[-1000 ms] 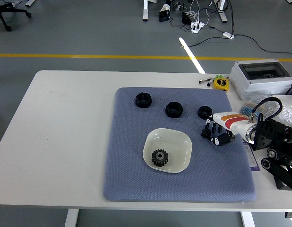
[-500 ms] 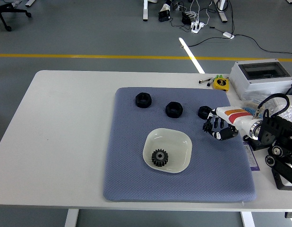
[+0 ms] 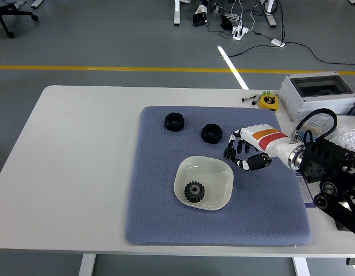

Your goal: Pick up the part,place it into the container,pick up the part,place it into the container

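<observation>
A white bowl (image 3: 222, 175) sits on the blue-grey mat (image 3: 160, 213) with a black gear (image 3: 195, 191) inside it. Two black nut-like parts (image 3: 174, 121) (image 3: 211, 132) lie on the mat's far side. My right hand (image 3: 242, 153) hovers just beyond the bowl's far right corner, over the place where a third black part lay. That part is hidden by the hand, and I cannot tell whether the hand holds it. The left arm does not show.
A grey electrical box (image 3: 320, 95) stands at the table's far right, with a yellow tape measure (image 3: 269, 102) and pens beside it. Clear plastic bags (image 3: 347, 138) lie behind my right forearm. The mat's front edge runs close to the table's near edge.
My right hand has moved left and slightly farther in, from the mat's right side to over the third black part, which now no longer shows. The bowl, gear and other two parts stayed put.
</observation>
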{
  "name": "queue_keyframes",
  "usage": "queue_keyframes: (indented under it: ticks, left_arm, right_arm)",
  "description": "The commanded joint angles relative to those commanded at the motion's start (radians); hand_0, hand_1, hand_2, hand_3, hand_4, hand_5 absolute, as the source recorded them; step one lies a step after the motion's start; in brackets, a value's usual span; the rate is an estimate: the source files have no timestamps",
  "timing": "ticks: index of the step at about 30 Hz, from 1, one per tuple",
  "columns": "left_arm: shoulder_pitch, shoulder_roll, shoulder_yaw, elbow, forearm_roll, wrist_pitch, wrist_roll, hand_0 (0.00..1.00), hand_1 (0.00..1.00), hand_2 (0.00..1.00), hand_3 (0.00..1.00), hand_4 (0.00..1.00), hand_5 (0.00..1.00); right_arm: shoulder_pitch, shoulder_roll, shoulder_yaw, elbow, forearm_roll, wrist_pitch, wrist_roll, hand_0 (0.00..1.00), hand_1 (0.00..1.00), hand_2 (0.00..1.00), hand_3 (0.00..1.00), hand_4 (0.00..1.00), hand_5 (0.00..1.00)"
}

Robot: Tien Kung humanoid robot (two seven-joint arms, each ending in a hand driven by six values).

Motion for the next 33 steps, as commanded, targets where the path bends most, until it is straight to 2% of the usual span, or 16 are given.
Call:
queue_keyframes:
  ticks: [7, 13, 21, 33]
  left_arm:
    - [0.001, 0.002, -0.002, 0.000, 0.006, 0.000, 0.001, 0.663, 0.536, 0.572, 0.563, 0.641, 0.616]
    - [0.002, 0.003, -0.004, 0.000, 0.009, 0.000, 0.001, 0.662, 0.538, 0.570, 0.563, 0.638, 0.612]
    - [0.004, 0.003, -0.010, 0.000, 0.021, -0.002, 0.005, 0.662, 0.537, 0.569, 0.563, 0.640, 0.616]
    - [-0.001, 0.005, -0.004, 0.001, 0.015, 0.002, 0.003, 0.659, 0.533, 0.566, 0.563, 0.640, 0.614]
  right_arm:
    - [0.006, 0.025, -0.033, 0.077, -0.024, 0.013, -0.010, 0.293, 0.403, 0.465, 0.495, 0.621, 0.175]
    - [0.001, 0.037, -0.070, 0.115, -0.042, 0.022, -0.016, 0.295, 0.405, 0.467, 0.498, 0.627, 0.178]
    - [-0.013, 0.072, -0.108, 0.106, -0.061, 0.016, -0.035, 0.303, 0.407, 0.471, 0.501, 0.643, 0.186]
    - [-0.010, 0.102, -0.125, 0.067, -0.075, -0.002, -0.039, 0.296, 0.411, 0.487, 0.506, 0.654, 0.195]
